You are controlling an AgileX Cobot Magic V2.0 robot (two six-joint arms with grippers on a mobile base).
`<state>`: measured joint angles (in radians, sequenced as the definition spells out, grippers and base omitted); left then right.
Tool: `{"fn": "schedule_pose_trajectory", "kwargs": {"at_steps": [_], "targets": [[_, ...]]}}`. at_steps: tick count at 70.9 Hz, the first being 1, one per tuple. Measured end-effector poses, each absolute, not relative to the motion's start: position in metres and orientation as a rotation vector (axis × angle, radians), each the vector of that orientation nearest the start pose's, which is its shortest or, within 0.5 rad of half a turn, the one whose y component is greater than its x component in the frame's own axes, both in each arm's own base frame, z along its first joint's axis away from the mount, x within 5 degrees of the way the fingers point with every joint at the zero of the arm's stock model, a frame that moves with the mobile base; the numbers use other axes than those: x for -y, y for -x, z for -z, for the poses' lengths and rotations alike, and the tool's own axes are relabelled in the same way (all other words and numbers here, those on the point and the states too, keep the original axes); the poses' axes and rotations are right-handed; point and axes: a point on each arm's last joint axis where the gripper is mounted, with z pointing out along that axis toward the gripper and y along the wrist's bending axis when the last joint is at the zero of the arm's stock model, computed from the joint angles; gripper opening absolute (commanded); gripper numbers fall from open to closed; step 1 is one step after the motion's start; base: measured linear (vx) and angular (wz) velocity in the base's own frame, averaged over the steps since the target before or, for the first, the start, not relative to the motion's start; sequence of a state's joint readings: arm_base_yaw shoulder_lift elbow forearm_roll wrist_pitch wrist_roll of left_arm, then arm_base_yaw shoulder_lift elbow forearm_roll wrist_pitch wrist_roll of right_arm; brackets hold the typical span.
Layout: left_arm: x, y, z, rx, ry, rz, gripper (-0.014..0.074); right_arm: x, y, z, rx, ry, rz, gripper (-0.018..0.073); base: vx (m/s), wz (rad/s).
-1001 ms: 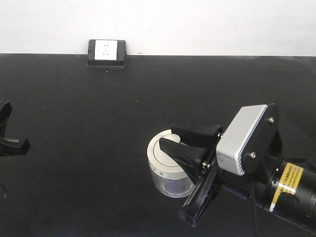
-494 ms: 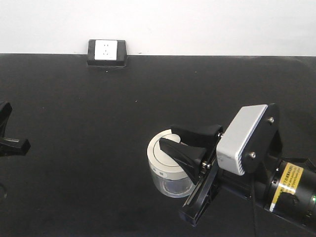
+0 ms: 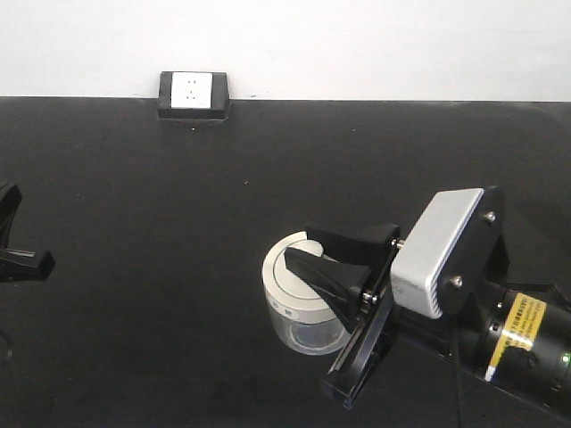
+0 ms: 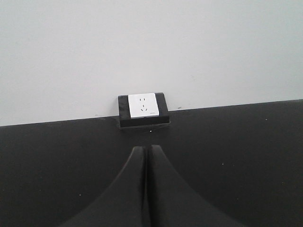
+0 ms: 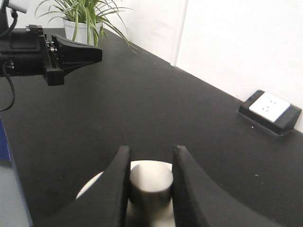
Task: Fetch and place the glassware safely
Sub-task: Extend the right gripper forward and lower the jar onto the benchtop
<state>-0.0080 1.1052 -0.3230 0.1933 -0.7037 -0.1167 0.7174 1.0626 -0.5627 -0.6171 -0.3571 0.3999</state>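
Note:
The glassware [image 3: 302,332], a squat clear jar with a cream-white lid, is held up above the black table right of centre in the front view. My right gripper [image 3: 299,245] reaches over it from the right. In the right wrist view this right gripper [image 5: 151,149] is shut on the lid's round knob [image 5: 150,182], one finger on each side of it. The jar's glass body is hidden there below the lid [image 5: 90,187]. Far off at the table's left edge sits my left gripper [image 3: 13,241], its fingertips [image 4: 138,150] pressed together on nothing.
A black box with a white socket plate [image 3: 193,94] sits at the table's back edge against the white wall. A potted plant [image 5: 85,19] stands beyond the left arm [image 5: 28,52]. The table's near edge [image 5: 14,170] drops off at the left of the right wrist view.
The right gripper and the jar it holds have edged slightly left. The left gripper has not moved.

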Motion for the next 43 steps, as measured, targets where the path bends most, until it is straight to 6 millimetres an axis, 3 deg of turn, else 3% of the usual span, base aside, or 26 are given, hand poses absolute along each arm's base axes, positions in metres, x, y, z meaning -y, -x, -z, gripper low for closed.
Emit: {"fn": "schedule_pose_trajectory", "kwargs": {"at_steps": [11, 20, 43], "targets": [[0.013, -0.205, -0.249, -1.567, -0.129, 0.080, -0.0007, -0.168, -0.164, -0.291, -1.466, 0.869, -0.600, -0.0001, 0.00, 0.00], [0.013, -0.205, -0.249, -1.567, -0.129, 0.080, -0.0007, -0.166, -0.182, -0.284, -1.462, 0.803, -0.600, -0.0001, 0.00, 0.00], [0.013, -0.205, -0.249, -1.567, -0.129, 0.080, -0.0007, -0.125, -0.240, -0.261, -1.426, 0.627, -0.543, -0.0001, 0.00, 0.00]]}}
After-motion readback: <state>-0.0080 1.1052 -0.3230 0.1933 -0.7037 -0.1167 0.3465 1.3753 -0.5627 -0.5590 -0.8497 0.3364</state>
